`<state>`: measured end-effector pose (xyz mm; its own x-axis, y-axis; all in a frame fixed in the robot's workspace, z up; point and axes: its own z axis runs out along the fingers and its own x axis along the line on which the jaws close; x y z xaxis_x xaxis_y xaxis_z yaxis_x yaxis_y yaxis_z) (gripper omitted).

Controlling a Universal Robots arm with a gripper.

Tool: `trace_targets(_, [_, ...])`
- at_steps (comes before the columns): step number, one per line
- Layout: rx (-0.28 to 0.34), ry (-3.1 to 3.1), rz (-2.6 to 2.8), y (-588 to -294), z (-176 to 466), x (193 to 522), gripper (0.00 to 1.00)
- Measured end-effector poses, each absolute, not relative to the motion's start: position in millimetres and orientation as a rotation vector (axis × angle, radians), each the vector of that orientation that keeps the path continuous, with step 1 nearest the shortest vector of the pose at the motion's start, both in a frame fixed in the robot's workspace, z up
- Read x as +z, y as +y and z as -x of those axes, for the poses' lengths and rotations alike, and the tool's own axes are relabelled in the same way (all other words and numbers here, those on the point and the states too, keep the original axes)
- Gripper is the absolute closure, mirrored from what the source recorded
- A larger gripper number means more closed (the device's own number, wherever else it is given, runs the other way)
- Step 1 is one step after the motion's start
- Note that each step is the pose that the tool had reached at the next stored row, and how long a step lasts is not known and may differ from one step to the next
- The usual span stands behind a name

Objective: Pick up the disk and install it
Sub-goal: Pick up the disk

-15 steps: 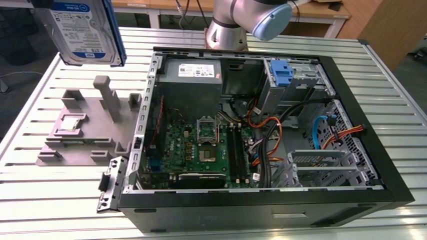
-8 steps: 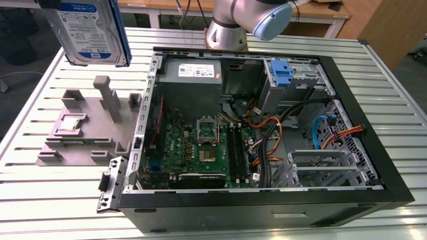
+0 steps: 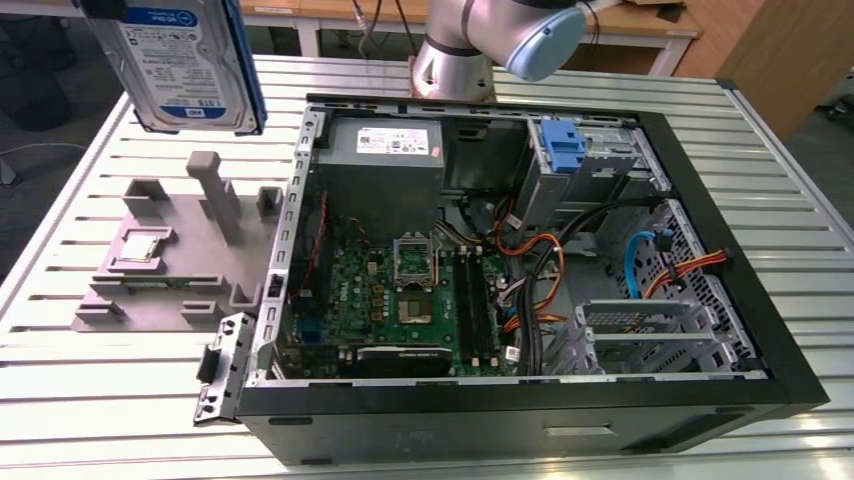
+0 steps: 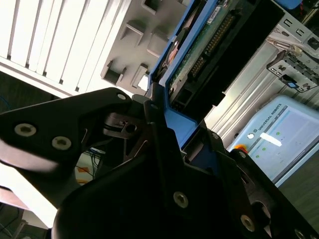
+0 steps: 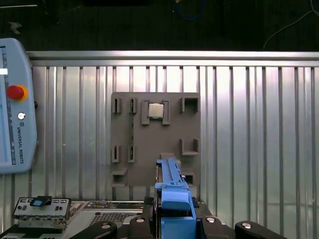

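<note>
The disk (image 3: 180,65), a silver drive with a white-and-blue label in a blue carrier, hangs upright in the air above the grey fixture (image 3: 174,260), at the exterior view's upper left. In the first wrist view it appears edge-on as a blue frame (image 5: 172,191), with my gripper (image 5: 172,221) shut on it from both sides. In the second wrist view the black fingers (image 4: 149,144) clamp the blue carrier (image 4: 174,119), and the drive's circuit-board side (image 4: 209,45) faces the camera.
The open computer case (image 3: 787,330) lies on the slatted metal table, with a drive cage and its blue tab (image 3: 563,150) at the back. The grey fixture holds a small square chip (image 3: 140,245). A teach pendant (image 5: 15,104) lies on the table. The arm's base (image 3: 461,50) stands behind the case.
</note>
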<state>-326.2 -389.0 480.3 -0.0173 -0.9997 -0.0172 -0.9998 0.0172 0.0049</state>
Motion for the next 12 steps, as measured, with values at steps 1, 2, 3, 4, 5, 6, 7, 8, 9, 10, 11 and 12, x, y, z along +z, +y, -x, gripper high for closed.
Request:
trace_targets(1, [0.024, 2.234, 2.196, -389.7, 326.2, 480.3, 0.63])
trace_targets(2, [0.024, 2.234, 2.196, -390.5, 326.1, 480.2, 0.63])
trace_targets(3, [0.024, 2.234, 2.196, -391.2, 326.1, 480.2, 0.63])
trace_targets(4, [0.024, 2.234, 2.196, -391.9, 326.1, 480.2, 0.63])
trace_targets(5, [0.024, 2.234, 2.196, -392.7, 326.1, 480.2, 0.63])
trace_targets(6, [0.024, 2.234, 2.196, -393.4, 326.1, 480.1, 0.63])
trace_targets(7, [0.024, 2.234, 2.196, -394.2, 326.1, 480.1, 0.63])
trace_targets(8, [0.024, 2.234, 2.196, -394.9, 326.1, 480.1, 0.63])
trace_targets(9, [0.024, 2.234, 2.196, -395.6, 326.1, 480.1, 0.63])
trace_targets(10, [0.024, 2.234, 2.196, -396.3, 326.1, 480.1, 0.63])
trace_targets(11, [0.024, 2.234, 2.196, -397.0, 326.1, 480.0, 0.63])
trace_targets(12, [0.024, 2.234, 2.196, -397.7, 326.1, 480.0, 0.63])
